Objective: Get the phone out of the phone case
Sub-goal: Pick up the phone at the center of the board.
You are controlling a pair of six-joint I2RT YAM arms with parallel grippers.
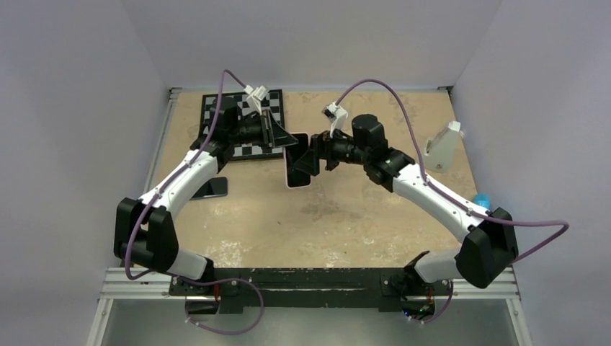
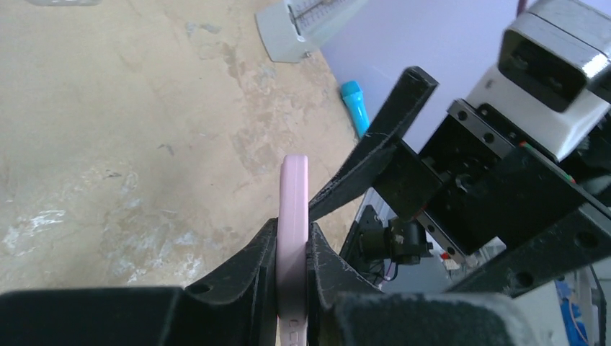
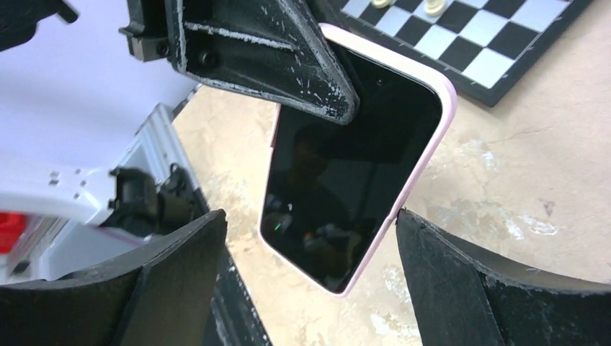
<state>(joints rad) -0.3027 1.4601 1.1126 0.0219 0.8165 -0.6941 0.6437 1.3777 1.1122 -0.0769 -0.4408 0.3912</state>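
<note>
The phone (image 1: 294, 176), with a black screen and pink rim, hangs in the air over the table's middle. My left gripper (image 1: 282, 138) is shut on its upper end; in the left wrist view (image 2: 292, 227) both pads press the pink edge of the phone (image 2: 294, 187). My right gripper (image 1: 311, 155) is open and faces the screen. In the right wrist view (image 3: 308, 215) the phone (image 3: 360, 144) hangs between the spread fingers, and the right fingertip (image 3: 403, 220) touches its pink rim. I cannot make out a transparent phone case apart from the phone.
An all-black phone (image 1: 212, 189) lies on the table under the left arm. A chessboard (image 1: 245, 122) lies at the back left. A white stand (image 1: 441, 148) and a blue object (image 1: 481, 200) sit on the right side.
</note>
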